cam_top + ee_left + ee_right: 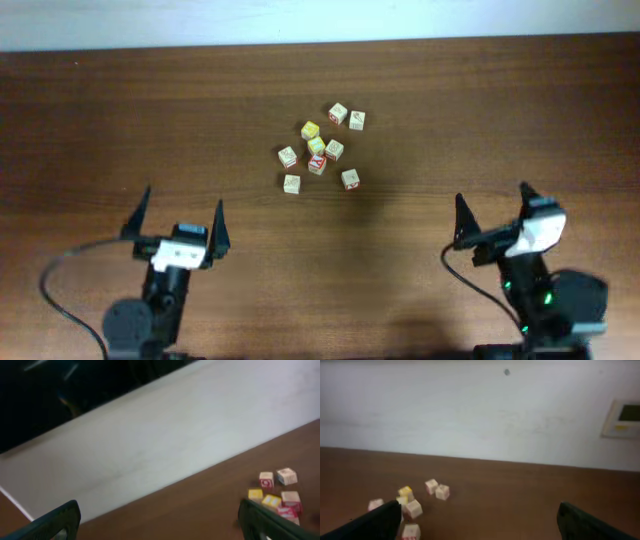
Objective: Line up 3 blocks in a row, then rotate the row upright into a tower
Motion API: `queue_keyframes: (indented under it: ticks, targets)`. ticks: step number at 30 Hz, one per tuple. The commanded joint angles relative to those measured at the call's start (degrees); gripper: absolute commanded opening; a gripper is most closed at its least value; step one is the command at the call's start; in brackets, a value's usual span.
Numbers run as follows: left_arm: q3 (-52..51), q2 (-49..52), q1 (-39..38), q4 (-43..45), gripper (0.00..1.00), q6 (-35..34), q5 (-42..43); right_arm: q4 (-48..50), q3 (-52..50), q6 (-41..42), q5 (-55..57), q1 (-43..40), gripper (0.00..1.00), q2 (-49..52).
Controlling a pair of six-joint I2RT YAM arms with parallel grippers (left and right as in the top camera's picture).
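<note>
Dark wood bench [120,110] carries the blocks [334,149] in a loose cluster near its middle, the red-framed block [317,164] just beside a yellow cube [316,146]. Left end effector [182,200] and right end effector [492,195] hover well apart from the cluster, both spread wide and holding nothing.

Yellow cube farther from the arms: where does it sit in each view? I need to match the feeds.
Overhead: the far yellow cube is at the upper left of the cluster, above table centre.
Left wrist: the cube is at lower right, the leftmost cube in view.
Right wrist: the cube is at lower left.
Shared landmark: the cube pair lying to its right in every view.
</note>
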Motion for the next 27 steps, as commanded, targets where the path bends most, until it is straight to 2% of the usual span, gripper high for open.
queue_keyframes:
  ticks: [1, 2, 4, 9, 12, 14, 16, 19, 21, 22, 24, 25, 26, 27]
  targets:
    - [14.0, 14.3, 0.4, -5.6, 0.99, 0.7, 6.9, -6.4, 13.6, 0.2, -2.6, -0.4, 0.98, 11.2]
    - [15.8, 16.3, 0.4, -6.3, 0.99, 1.3, 8.6, -8.2, 16.7, 0.2, -2.7, -0.4, 0.98, 14.1]
    - [26.1, 27.3, 0.4, -11.1, 0.99, 1.4, 15.1, -14.9, 25.1, 0.2, -3.8, -0.4, 0.98, 22.0]
    - [46.3, 47.1, 0.4, -25.3, 0.99, 1.4, 21.4, -34.1, 44.9, 0.2, -5.6, -0.4, 0.98, 41.2]
    - [54.1, 55.3, 0.4, -34.0, 0.99, 1.4, 22.5, -44.4, 54.6, 0.2, -6.1, 0.1, 0.98, 52.5]
    - [54.6, 59.1, 0.3, -36.4, 0.99, 1.4, 22.9, -50.0, 59.5, 0.2, -6.4, 2.0, 0.99, 60.5]
    - [54.6, 63.2, 0.3, -38.4, 0.99, -0.5, 22.9, -49.9, 60.7, 0.5, -9.1, 4.2, 0.99, 67.9]
    - [54.6, 66.8, 0.3, -45.8, 0.99, -5.9, 24.8, -44.5, 60.7, 2.2, -24.6, 6.1, 0.98, 76.7]
    - [54.6, 67.8, 0.3, -47.4, 0.99, -6.0, 24.7, -38.5, 60.7, 2.2, -32.3, 7.4, 0.99, 80.8]
    - [54.6, 68.3, 0.4, -47.3, 0.99, -6.0, 24.7, -36.4, 60.7, 3.1, -31.4, 8.7, 1.0, 82.4]
    - [54.6, 69.5, 0.4, -46.4, 0.99, -7.3, 23.1, -33.4, 60.7, 9.0, -17.7, 14.0, 0.99, 84.8]
    - [54.6, 69.8, 0.4, -45.7, 0.99, -11.7, 19.3, -32.7, 60.7, 11.1, -10.1, 17.1, 0.99, 85.5]
    - [54.6, 69.9, 0.4, -45.1, 0.99, -19.2, 11.2, -32.3, 60.7, 12.7, -3.4, 20.2, 0.99, 86.0]
    - [54.6, 69.9, 0.4, -44.9, 0.99, -23.2, 5.9, -32.3, 60.7, 14.0, 0.7, 21.8, 0.99, 86.5]
